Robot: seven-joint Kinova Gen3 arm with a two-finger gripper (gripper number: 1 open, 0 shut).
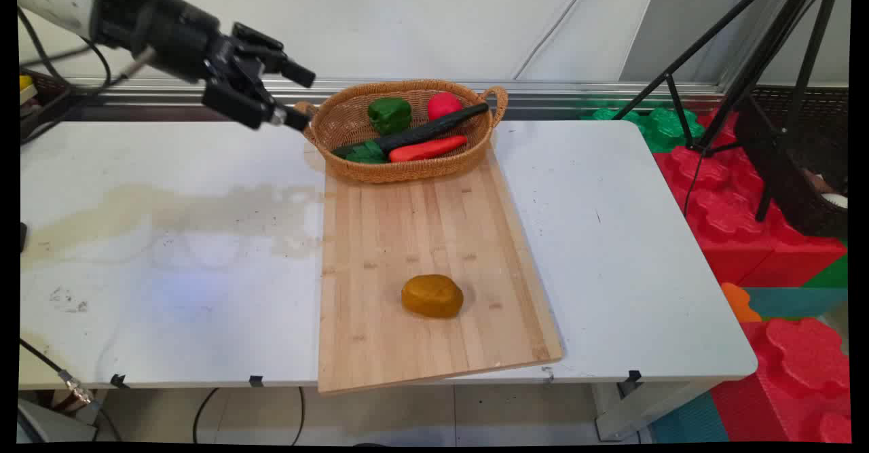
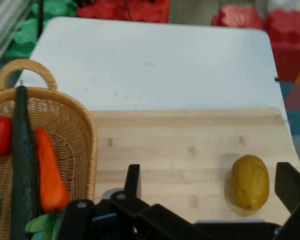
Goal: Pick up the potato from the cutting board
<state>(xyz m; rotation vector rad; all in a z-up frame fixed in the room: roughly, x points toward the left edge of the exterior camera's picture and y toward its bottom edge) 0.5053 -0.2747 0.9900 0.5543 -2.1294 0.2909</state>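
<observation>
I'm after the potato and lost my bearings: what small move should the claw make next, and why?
Probably swing the claw toward the table's near side, over the potato, before descending: it hangs open and empty up by the wicker basket's handle, while the potato lies alone on the cutting board's near half.

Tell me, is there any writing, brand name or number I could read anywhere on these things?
None can be read: no lettering shows on the woven wicker basket, the pale wooden cutting board, the brown oval potato, the white table or the black gripper.
</observation>
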